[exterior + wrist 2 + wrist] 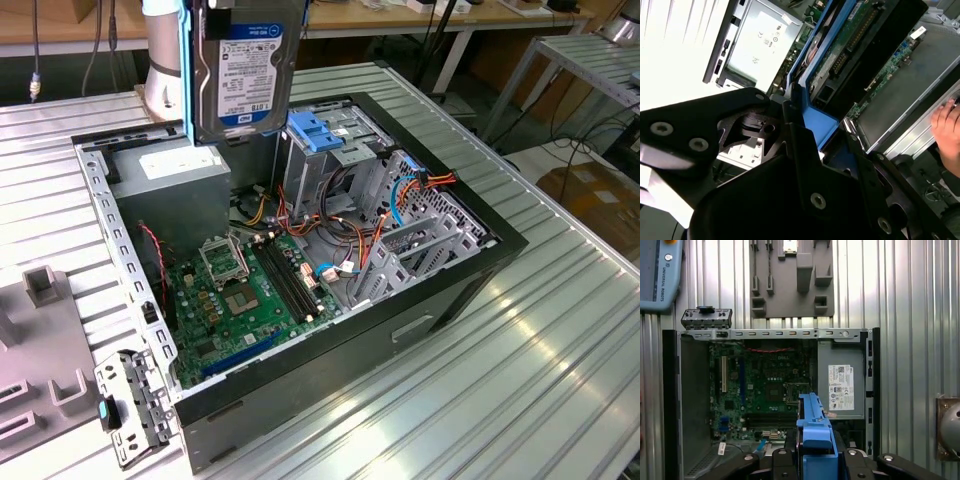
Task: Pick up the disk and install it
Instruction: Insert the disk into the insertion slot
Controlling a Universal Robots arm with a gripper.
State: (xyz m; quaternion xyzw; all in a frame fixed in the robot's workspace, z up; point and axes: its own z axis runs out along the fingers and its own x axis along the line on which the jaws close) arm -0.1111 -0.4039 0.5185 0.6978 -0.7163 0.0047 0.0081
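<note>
The disk (pixel 245 75), a metal hard drive with a blue-and-white label and blue side rails, hangs upright above the back of the open computer case (pixel 450 300) in the exterior view. My gripper (pixel 815 460) is shut on it, its black fingers (pixel 780 462) clamping the blue rail (pixel 814 432) from both sides. In the second wrist view the same blue rail (pixel 812 112) runs between the black fingers (pixel 747 125), with the drive's underside circuit board (pixel 850 45) beyond. The drive is clear of the case and touches nothing inside it.
Inside the case lie a green motherboard (pixel 250 290), a grey power-supply box (pixel 175 170) with a white sticker, and a light-blue drive bracket (pixel 320 130) among orange cables. A grey fixture plate (pixel 30 340) sits at the exterior view's left. A person's hand (pixel 947 125) rests nearby.
</note>
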